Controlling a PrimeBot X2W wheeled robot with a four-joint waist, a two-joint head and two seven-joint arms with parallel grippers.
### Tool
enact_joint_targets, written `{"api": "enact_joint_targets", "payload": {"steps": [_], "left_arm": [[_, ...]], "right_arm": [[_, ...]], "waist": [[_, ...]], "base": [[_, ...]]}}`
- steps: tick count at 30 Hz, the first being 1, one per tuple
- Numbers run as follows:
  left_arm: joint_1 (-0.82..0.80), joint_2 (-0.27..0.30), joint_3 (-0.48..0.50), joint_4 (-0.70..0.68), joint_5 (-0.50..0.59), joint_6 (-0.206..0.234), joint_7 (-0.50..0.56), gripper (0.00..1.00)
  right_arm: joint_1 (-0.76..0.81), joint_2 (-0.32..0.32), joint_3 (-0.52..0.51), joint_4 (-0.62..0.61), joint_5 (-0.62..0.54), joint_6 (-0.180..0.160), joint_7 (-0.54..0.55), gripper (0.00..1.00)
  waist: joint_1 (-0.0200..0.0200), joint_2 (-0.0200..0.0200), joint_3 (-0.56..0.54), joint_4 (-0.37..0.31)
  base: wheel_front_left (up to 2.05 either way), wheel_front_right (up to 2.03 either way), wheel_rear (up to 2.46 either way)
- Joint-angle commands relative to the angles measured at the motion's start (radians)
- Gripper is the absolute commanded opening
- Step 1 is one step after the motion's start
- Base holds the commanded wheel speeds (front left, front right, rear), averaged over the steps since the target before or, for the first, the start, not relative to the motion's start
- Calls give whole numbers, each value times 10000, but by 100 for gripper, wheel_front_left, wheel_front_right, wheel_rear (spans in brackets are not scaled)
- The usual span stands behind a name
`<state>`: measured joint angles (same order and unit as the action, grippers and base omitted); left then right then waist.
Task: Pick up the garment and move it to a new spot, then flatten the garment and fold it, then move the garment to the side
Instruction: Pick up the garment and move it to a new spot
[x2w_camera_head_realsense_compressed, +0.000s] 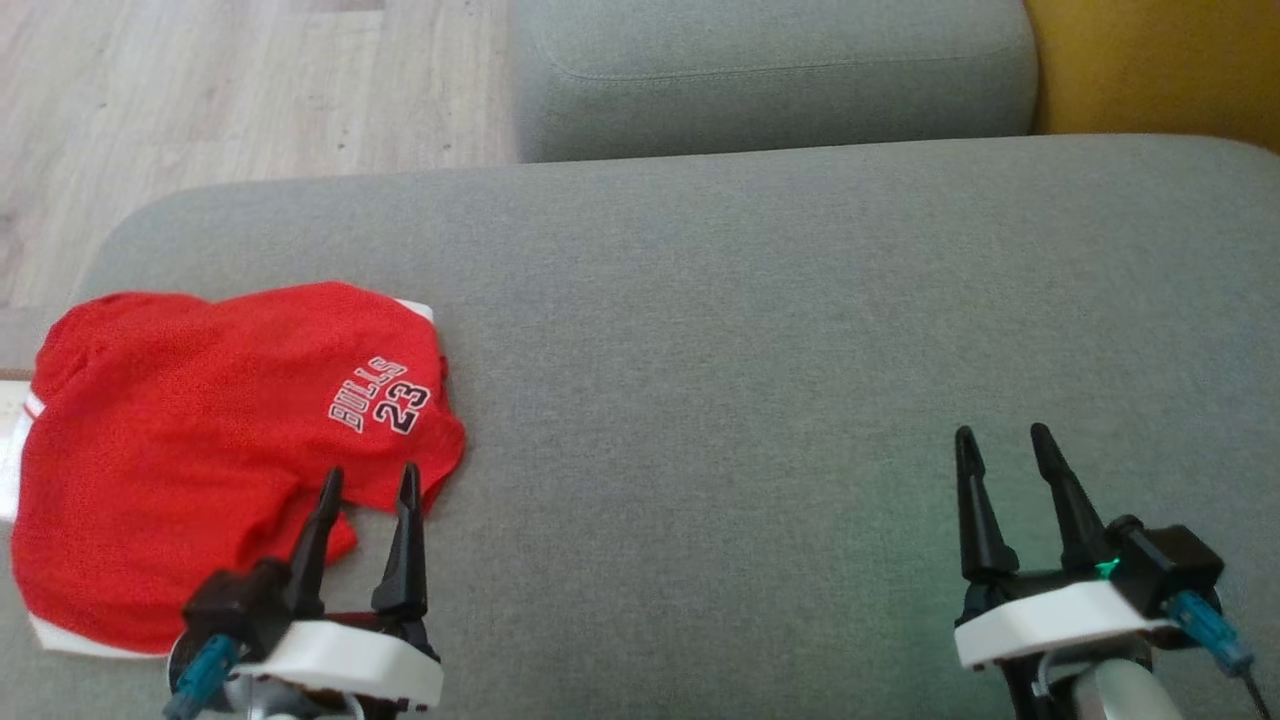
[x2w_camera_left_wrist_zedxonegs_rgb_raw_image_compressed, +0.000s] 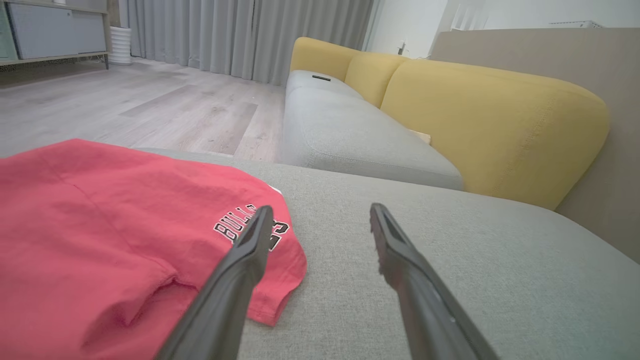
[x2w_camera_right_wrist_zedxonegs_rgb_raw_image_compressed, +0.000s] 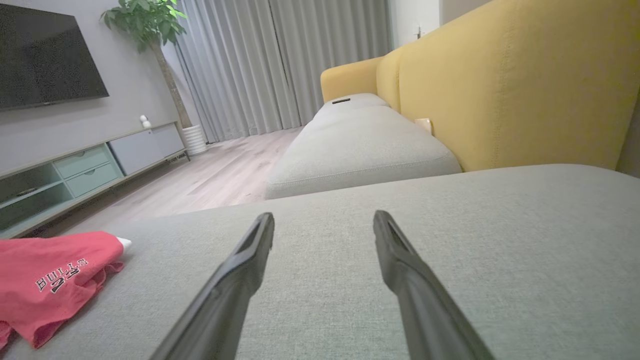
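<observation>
Head view, big to small:

- Grey seat cushion (x2w_camera_head_realsense_compressed: 750, 350) takes most of the frame.
- Wood floor (x2w_camera_head_realsense_compressed: 250, 90) at 10–11 o'clock.
- Second grey cushion (x2w_camera_head_realsense_compressed: 770, 80) at 12, butted against the first.
- Yellow backrest (x2w_camera_head_realsense_compressed: 1150, 60) at 1–2.
- Right wrist view: grey curtains (x2w_camera_right_wrist_zedxonegs_rgb_raw_image_compressed: 260, 65) at 12, dark TV (x2w_camera_right_wrist_zedxonegs_rgb_raw_image_compressed: 45, 50) at 10, low cabinet (x2w_camera_right_wrist_zedxonegs_rgb_raw_image_compressed: 85, 165) under it, potted plant (x2w_camera_right_wrist_zedxonegs_rgb_raw_image_compressed: 150, 30) between TV and curtains.
- Garment (x2w_camera_head_realsense_compressed: 200, 440): red jersey with white trim, at 8 o'clock, lying on the seat cushion by its 9 o'clock edge. Rumpled, not flat; one fold near its 5 o'clock corner.
- "BULLS 23" print (x2w_camera_head_realsense_compressed: 380, 395) sits on the garment's 3 o'clock side.
- Same garment at 8 in the left wrist view (x2w_camera_left_wrist_zedxonegs_rgb_raw_image_compressed: 100, 225) and at 8 in the right wrist view (x2w_camera_right_wrist_zedxonegs_rgb_raw_image_compressed: 55, 280).
- Left hand (x2w_camera_head_realsense_compressed: 371, 472) at 7 o'clock, released, nothing between the fingers. The tips overlap the garment's 5 o'clock hem. In the left wrist view (x2w_camera_left_wrist_zedxonegs_rgb_raw_image_compressed: 321, 209) one finger crosses the print and the other is over bare cushion. Can't tell whether the tips touch the fabric.
- Right hand (x2w_camera_head_realsense_compressed: 1002, 432) at 5 o'clock, released, empty, over bare cushion and well apart from the garment. Right wrist view (x2w_camera_right_wrist_zedxonegs_rgb_raw_image_compressed: 324, 216) agrees: fingers spread, grey fabric between them.
- Green light (x2w_camera_head_realsense_compressed: 1105, 568) on the right hand's base.
</observation>
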<state>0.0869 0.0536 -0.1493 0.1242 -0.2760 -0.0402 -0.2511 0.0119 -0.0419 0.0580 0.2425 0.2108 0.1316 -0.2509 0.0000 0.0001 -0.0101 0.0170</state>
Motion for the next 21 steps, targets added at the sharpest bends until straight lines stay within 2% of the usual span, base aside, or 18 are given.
{"api": "enact_joint_targets", "payload": {"steps": [1,21], "left_arm": [[-415,-33,316,-333,-83,57,-107,100],[-386,-33,942,-419,97,152,-107,100]], "right_arm": [[-302,-83,334,-250,59,-9,-109,100],[-272,-83,1299,-154,551,-9,-109,100]], "waist": [[0,-1,-5,113],[0,-1,-30,1960]], "base": [[0,0,0],[0,0,0]]}}
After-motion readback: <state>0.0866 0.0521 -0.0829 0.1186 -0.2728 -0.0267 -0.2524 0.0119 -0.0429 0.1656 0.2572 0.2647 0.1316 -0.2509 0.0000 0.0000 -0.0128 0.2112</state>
